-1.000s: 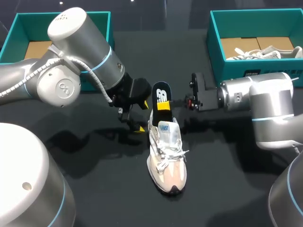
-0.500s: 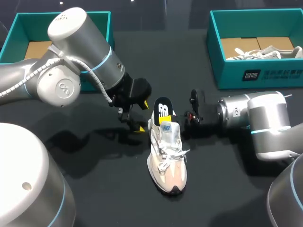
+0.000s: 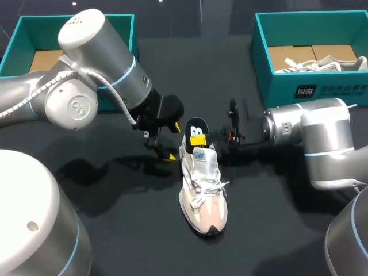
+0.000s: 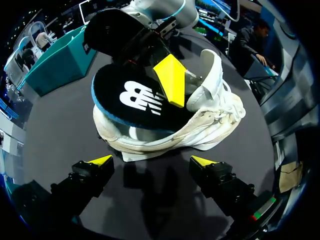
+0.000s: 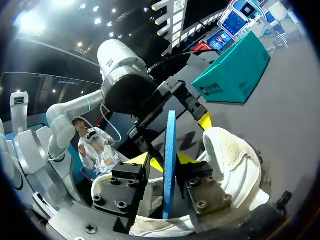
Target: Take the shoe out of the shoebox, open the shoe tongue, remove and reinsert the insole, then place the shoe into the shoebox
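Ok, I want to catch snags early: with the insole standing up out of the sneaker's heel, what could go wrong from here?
The right gripper holds the thin insole in a narrow pinch, so it may buckle or slip rather than slide cleanly. The left gripper sits open beside the sneaker, not touching it, so nothing steadies the sneaker. A push or pull on the insole could probably drag or tip it.

The dark table (image 3: 115,230) is lit softly, seemingly from overhead. Faint shadows are cast under the left arm (image 3: 86,63), under the right arm (image 3: 322,138) and beside the shoe (image 3: 202,195). Sheen is seen on both arms; strong glare is caught in the right wrist view.
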